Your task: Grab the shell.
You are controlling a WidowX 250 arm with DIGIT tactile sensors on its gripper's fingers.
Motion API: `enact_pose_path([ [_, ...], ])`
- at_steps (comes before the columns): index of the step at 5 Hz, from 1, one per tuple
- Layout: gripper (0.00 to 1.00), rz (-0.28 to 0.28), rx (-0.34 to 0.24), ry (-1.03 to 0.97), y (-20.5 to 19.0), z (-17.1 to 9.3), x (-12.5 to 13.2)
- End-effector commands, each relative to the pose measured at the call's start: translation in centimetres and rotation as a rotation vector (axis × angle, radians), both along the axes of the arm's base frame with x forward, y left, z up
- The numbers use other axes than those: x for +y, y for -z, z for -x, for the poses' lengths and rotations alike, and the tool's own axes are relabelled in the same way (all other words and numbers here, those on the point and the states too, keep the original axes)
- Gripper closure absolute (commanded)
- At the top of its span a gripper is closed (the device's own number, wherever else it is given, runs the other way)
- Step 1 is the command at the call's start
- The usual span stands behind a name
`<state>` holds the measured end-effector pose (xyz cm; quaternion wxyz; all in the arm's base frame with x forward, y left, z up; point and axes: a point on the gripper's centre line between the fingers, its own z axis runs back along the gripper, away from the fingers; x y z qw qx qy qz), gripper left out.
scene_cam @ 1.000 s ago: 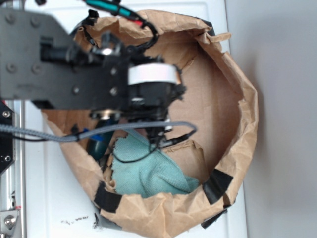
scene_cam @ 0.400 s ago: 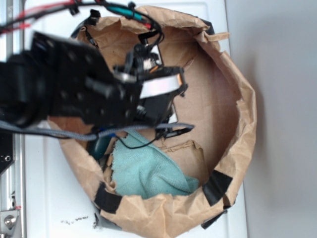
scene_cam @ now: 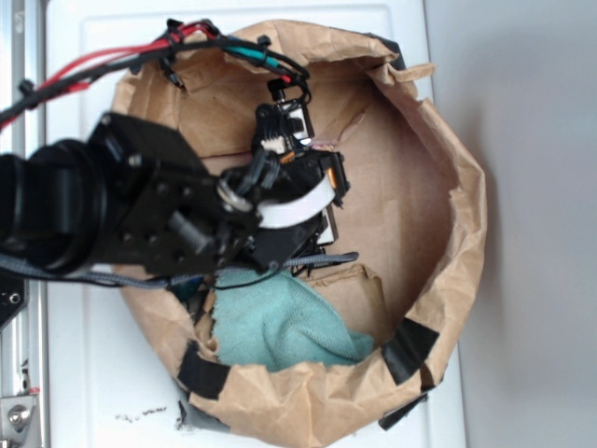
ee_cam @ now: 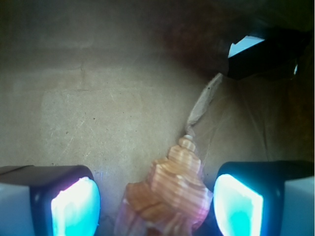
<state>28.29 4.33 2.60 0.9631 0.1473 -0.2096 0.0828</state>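
Overhead and wrist views of a robot arm (scene_cam: 112, 210) reaching into a brown paper enclosure (scene_cam: 457, 215) with crumpled, rolled-down walls patched at the rim with black tape (scene_cam: 408, 350). The enclosure stands on a white surface (scene_cam: 84, 373). In the exterior view the black arm enters from the left and its wrist lies over the cardboard-coloured floor (scene_cam: 392, 215) near the middle of the enclosure; red, black and green cables (scene_cam: 187, 42) run along the upper wall, and a grey cable (scene_cam: 317, 259) trails below the wrist. A teal cloth (scene_cam: 280, 322) lies bunched on the floor against the lower wall, just below the arm. The shell is hidden beneath the arm in this view. In the wrist view the gripper (ee_cam: 155, 206) points down at the floor with its two fingers (ee_cam: 74, 206) spread wide, their inner pads glowing cyan. The shell (ee_cam: 170, 196), orange-tan and ribbed with a spiral tip, lies on the floor between the pads, nearer the right-hand one in the picture; whether it touches that pad cannot be told, and a clear gap separates it from the other. A pale torn strip of paper (ee_cam: 204, 101) rises beyond the shell's tip toward a dark opening (ee_cam: 256, 56) in the wall.
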Motion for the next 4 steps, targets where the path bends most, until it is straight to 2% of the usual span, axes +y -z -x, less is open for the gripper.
enact_pose_path([
  [1,1.0,0.035,-0.029,-0.023,-1.2,-0.1,0.4],
  [2,1.0,0.054,-0.035,-0.035,-1.9,-0.2,0.5],
  [3,1.0,0.104,-0.033,-0.054,-3.8,-0.2,0.5],
  [4,1.0,0.193,-0.021,-0.066,-7.0,0.2,0.6],
])
